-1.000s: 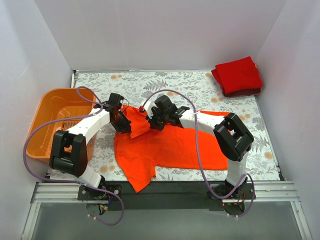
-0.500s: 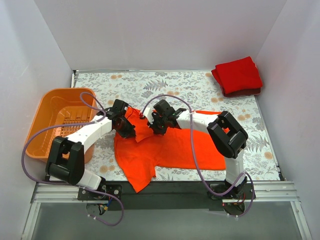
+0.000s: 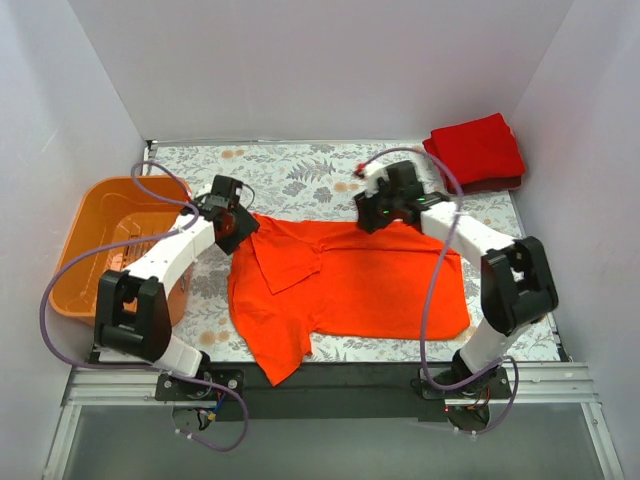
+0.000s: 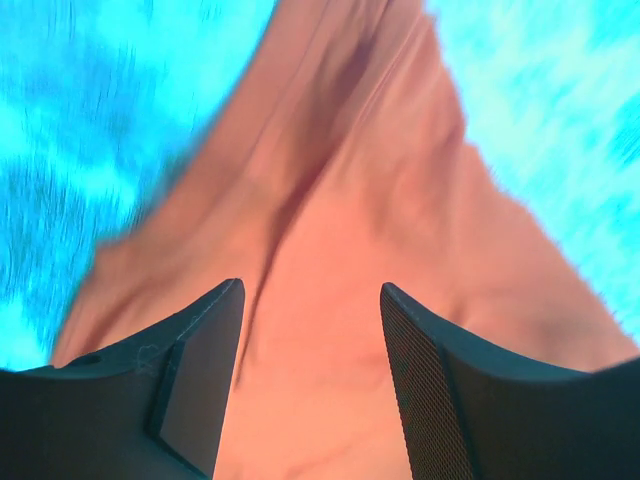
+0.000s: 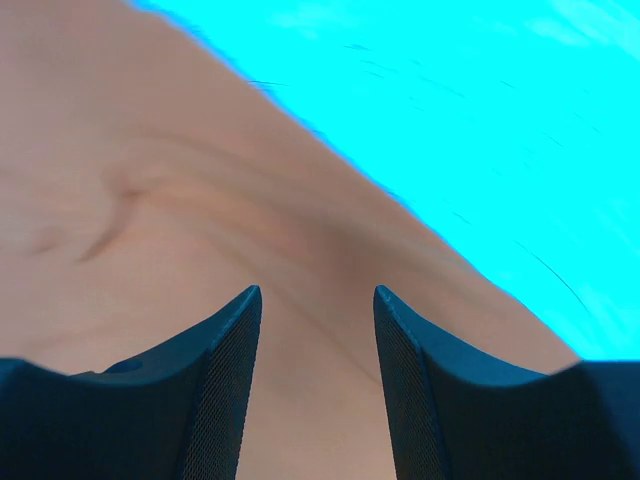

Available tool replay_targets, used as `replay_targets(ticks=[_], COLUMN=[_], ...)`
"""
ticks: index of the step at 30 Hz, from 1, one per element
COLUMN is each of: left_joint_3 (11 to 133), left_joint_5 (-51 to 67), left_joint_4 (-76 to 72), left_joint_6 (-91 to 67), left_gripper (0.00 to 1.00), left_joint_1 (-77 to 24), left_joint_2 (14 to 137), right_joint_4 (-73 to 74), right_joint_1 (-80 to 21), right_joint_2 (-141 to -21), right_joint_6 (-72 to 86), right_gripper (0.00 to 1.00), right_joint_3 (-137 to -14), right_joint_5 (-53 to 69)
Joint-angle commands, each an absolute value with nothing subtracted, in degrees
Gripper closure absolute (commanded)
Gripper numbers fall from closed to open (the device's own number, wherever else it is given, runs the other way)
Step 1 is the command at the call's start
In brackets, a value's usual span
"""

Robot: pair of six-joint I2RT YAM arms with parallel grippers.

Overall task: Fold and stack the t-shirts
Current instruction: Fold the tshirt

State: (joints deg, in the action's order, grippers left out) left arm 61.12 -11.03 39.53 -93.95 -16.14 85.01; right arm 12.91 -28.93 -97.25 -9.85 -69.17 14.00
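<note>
Fingers [image 4: 195, 380] of my left gripper [image 4: 310, 290] stand wide, empty, over the orange-red t-shirt [image 4: 330, 330]; its creases could bunch in a fold. Right wrist: right gripper [image 5: 317, 295] wide too, above its edge; shallow pinch may miss. Top view: shirt spread on the table [image 3: 300, 170], one flap skewed, deeper red t-shirt [image 3: 477, 150] folded far right
</note>
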Motion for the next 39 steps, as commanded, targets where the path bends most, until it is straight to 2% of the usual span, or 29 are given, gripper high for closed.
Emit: replay_targets(ticks=[1,7,11,30,39], left_joint_3=[69.0,76.2,81.4,82.5,83.1], left_joint_5=[-15.5,-14.9,-15.7,-15.9,-17.3], left_joint_4=[35.2,34.0,34.6,32.3,31.6], left_joint_6=[-87.4,-85.5,-84.8,-83.6,-81.8], left_gripper=[0.45,0.51,0.53,0.71,0.99], left_joint_1=[-13.4,-12.8,-12.6,-10.7,-8.8], left_joint_2=[93.0,103.7,109.9,112.6,114.5], right_joint_4=[9.1,4.9,2.9,-1.9,-1.9], right_joint_1=[-13.3,-1.9,2.1,8.5,12.1], right_joint_2=[-91.4,-90.4,-91.0,-98.4,-105.4], right_joint_6=[4.4,11.2,12.2,14.9,16.8], right_gripper=[0.45,0.45,0.45,0.46,0.47], right_joint_3=[-61.2,-56.1,-54.5,-53.3,-55.5], right_joint_5=[10.4,12.0,13.7,12.7,11.3])
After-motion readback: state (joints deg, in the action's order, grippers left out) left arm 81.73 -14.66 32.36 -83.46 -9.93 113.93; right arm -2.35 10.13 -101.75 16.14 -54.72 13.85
